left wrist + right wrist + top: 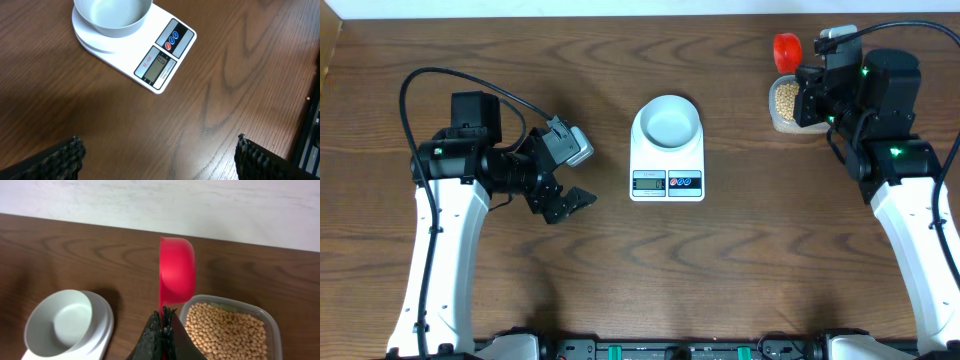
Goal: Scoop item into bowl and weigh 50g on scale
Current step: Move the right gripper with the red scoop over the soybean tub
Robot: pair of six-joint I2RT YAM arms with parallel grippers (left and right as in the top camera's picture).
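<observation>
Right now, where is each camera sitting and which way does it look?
Overhead: above the table, looking straight down at the left arm, right arm, scale, bowl and tub of beans.
Left wrist: on the left arm, looking down past the open left gripper at the scale and bowl.
Right wrist: on the right arm, looking across the table; right gripper shut on the red scoop, beside the tub.
All three share the bowl on the scale.

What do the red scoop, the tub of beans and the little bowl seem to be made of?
The red scoop looks like moulded plastic: even colour, soft sheen. The tub seems clear plastic, since the beans show through its wall. The bowl is smooth and pale: plastic or glazed ceramic, I cannot tell which.
</observation>
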